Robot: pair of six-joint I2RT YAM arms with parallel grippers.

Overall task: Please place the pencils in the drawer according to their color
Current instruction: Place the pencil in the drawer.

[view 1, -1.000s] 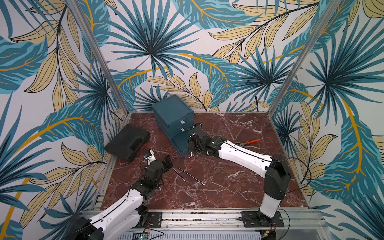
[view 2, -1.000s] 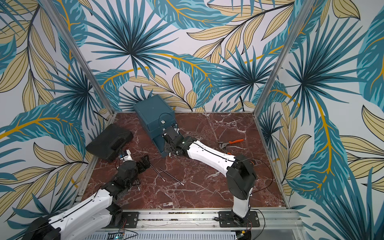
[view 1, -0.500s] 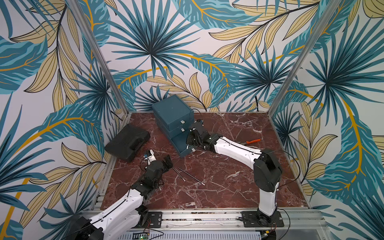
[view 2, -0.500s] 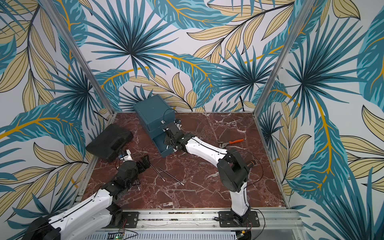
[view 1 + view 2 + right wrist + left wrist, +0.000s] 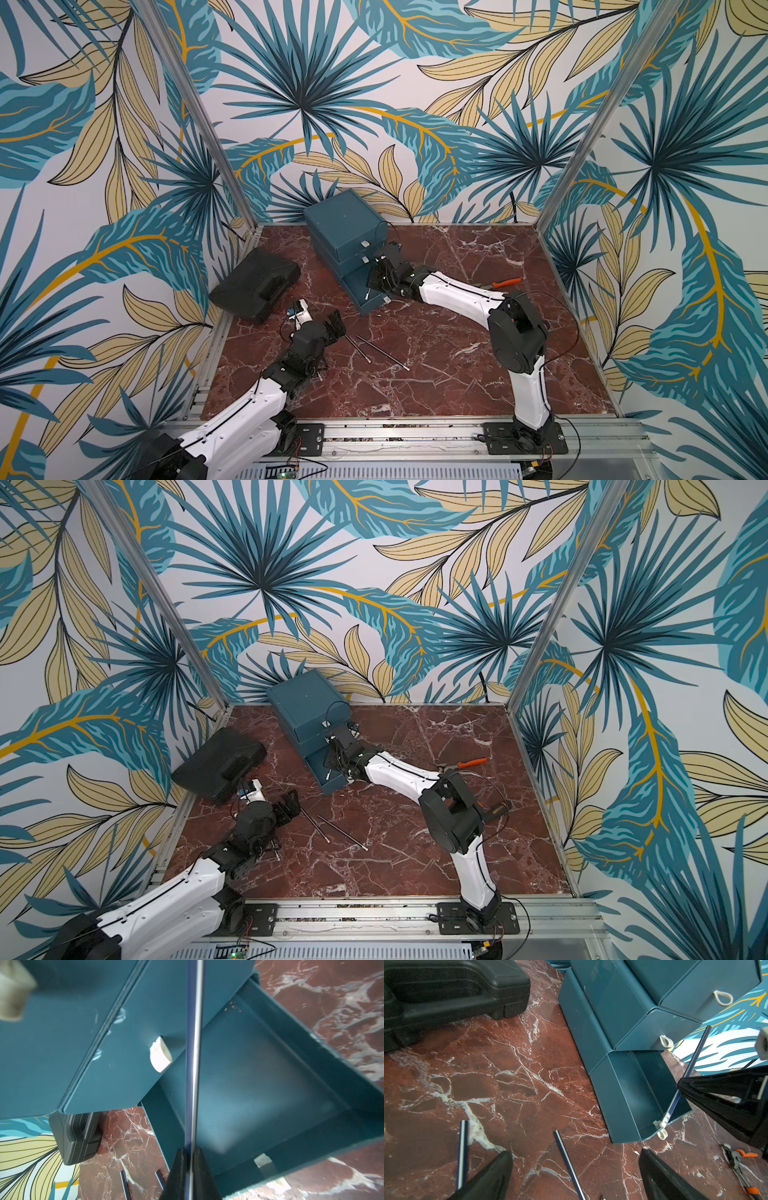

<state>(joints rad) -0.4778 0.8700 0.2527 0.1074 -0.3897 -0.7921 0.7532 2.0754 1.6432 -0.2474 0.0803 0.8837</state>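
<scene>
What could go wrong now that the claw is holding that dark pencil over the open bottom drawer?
1. The right claw pinches the thin dark pencil steeply slanted, its silver tip at the front rim of the open teal bottom drawer; released, it might tip out onto the red marble tabletop.
2. The two loose dark pencils lie flat beside the open left claw; they may roll when pinched.

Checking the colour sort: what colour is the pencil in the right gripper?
The pencil is dark, black to navy, with a silver end. The left wrist view shows it best.
</scene>
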